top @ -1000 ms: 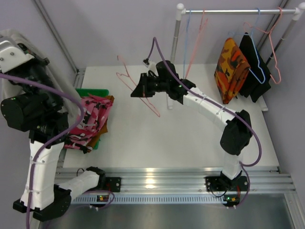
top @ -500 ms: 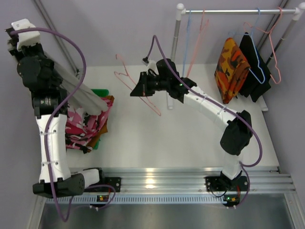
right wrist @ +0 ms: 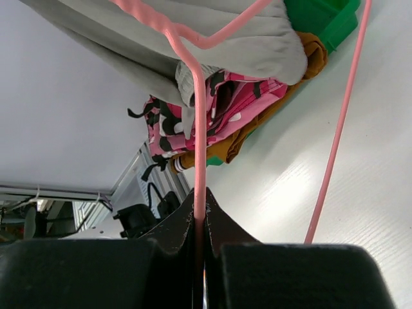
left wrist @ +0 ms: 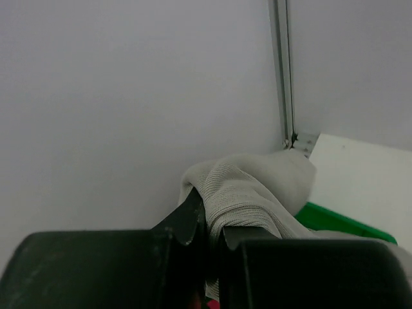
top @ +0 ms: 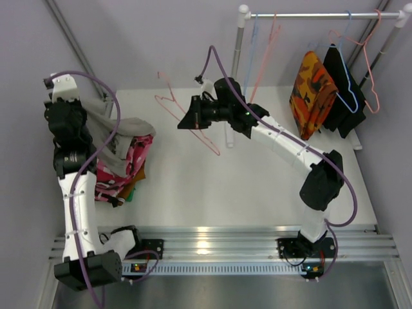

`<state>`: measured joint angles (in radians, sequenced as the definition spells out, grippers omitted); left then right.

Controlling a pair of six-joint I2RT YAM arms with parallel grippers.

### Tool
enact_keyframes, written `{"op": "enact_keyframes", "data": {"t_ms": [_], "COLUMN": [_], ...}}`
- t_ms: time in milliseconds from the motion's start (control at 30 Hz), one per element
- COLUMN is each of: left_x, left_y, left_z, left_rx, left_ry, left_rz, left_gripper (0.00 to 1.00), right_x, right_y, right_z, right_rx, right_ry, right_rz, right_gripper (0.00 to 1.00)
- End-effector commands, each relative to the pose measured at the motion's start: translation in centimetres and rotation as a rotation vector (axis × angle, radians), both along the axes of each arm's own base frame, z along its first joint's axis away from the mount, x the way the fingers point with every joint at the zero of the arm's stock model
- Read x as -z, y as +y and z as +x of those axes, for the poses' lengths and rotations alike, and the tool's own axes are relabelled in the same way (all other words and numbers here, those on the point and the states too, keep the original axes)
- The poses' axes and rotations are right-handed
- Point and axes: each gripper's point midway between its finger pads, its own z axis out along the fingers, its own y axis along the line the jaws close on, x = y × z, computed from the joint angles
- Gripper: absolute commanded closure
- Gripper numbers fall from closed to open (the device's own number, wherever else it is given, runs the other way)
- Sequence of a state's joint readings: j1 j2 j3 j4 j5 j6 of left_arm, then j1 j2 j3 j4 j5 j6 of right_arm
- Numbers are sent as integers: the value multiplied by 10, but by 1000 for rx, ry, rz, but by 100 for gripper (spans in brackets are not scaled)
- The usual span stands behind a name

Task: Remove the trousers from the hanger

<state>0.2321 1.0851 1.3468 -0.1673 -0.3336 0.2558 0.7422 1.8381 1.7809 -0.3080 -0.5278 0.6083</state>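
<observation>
Left gripper (left wrist: 209,222): jaws closed on a fold of the light grey knit trousers (left wrist: 257,190), cloth pinched right at the fingertips, held up by the left wall. From there the grey cloth drapes onto the pile at the table's (top: 257,187) left edge.

Pile: pink-red-white floral trousers (top: 125,161) under the grey pair, plain rust-brown trousers (right wrist: 309,55) beneath those, all over a green plastic bin (left wrist: 338,222).

Right gripper (right wrist: 199,206): jaws fully closed on the thin pink wire hanger (right wrist: 199,129), held above mid-table. In the top view the hanger looks bare and sits apart from the grey trousers, to their right.

Back right: the orange-patterned garment (top: 310,90) and black garment (top: 341,80) hang on the white rail (top: 322,14); a few bare wire hangers beside them.
</observation>
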Motion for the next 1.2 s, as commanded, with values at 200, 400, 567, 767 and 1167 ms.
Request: {"op": "enact_keyframes", "data": {"t_ms": [200, 400, 567, 767, 1167], "left_x": [153, 208, 229, 233, 120], "left_y": [-25, -34, -25, -39, -94], "left_z": [-58, -67, -69, -54, -22], "left_rx": [38, 62, -6, 72, 436], "left_ry": [270, 399, 473, 503, 504], "left_rz": [-181, -241, -262, -324, -378], "left_gripper": [100, 96, 52, 1, 1], "right_x": [-97, -137, -169, -180, -175], "right_y": [-45, -74, -116, -175, -259], "right_z": [-23, -32, -41, -61, -128], "right_rx": [-35, -29, 34, 119, 280], "right_ry": [-188, -263, -342, -389, -569], "right_rz": [145, 206, 240, 243, 150], "right_gripper": [100, 100, 100, 100, 100]}}
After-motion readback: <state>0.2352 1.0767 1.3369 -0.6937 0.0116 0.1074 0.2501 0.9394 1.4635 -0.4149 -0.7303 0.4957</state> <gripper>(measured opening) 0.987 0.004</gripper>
